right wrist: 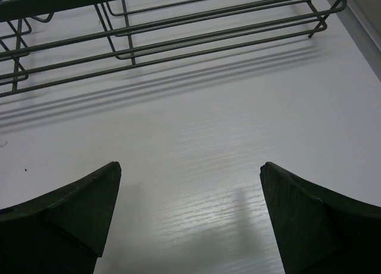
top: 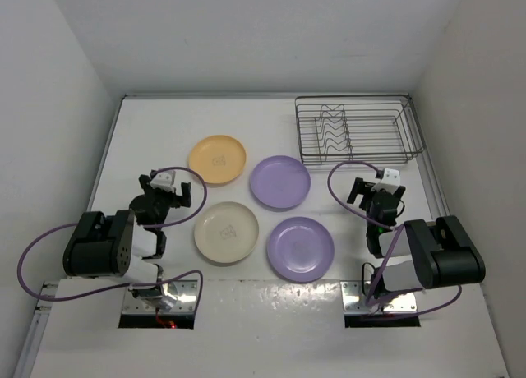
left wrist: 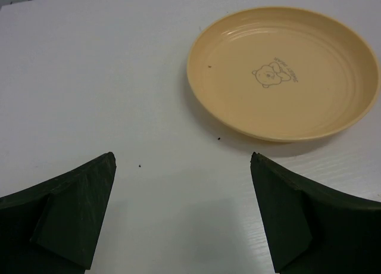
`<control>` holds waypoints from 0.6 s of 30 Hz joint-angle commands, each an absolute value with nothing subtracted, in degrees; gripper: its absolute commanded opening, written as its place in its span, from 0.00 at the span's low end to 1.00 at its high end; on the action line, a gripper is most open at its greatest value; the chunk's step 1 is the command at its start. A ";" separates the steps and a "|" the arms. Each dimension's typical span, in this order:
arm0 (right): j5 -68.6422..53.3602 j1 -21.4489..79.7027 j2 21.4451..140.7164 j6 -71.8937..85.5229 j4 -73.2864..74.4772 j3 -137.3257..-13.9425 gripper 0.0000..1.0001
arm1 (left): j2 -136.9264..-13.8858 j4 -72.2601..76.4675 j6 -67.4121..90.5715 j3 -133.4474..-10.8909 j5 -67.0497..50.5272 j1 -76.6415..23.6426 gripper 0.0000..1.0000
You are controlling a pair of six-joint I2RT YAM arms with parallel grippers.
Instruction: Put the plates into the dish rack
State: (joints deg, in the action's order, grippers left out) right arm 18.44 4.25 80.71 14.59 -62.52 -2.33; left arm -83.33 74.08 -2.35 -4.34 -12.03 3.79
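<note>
Left end effector [left wrist: 183, 159], right end effector [right wrist: 191, 165]: wide open, seemingly touching nothing

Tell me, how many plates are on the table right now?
4, all flat on the table: yellow-orange plate far left, far lavender plate to its right, cream plate near left, near lavender plate near right. The dish rack holds none.

Left arm [top: 103, 245] and right arm [top: 436, 259] folded near bases, left fingers [left wrist: 65, 220] wide apart, right fingers [right wrist: 59, 226] wide apart, empty
</note>
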 commanded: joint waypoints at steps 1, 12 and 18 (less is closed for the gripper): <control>18.37 4.13 80.51 14.50 -66.18 1.93 1.00 | -82.35 78.13 -2.11 -5.36 -12.66 3.25 1.00; 16.08 16.32 50.91 12.13 -22.90 -6.23 1.00 | -66.12 16.60 -15.03 -31.51 -19.27 4.22 1.00; 23.63 23.64 36.83 5.64 -4.24 -10.27 1.00 | -57.48 6.42 -18.29 -37.17 -13.37 3.69 1.00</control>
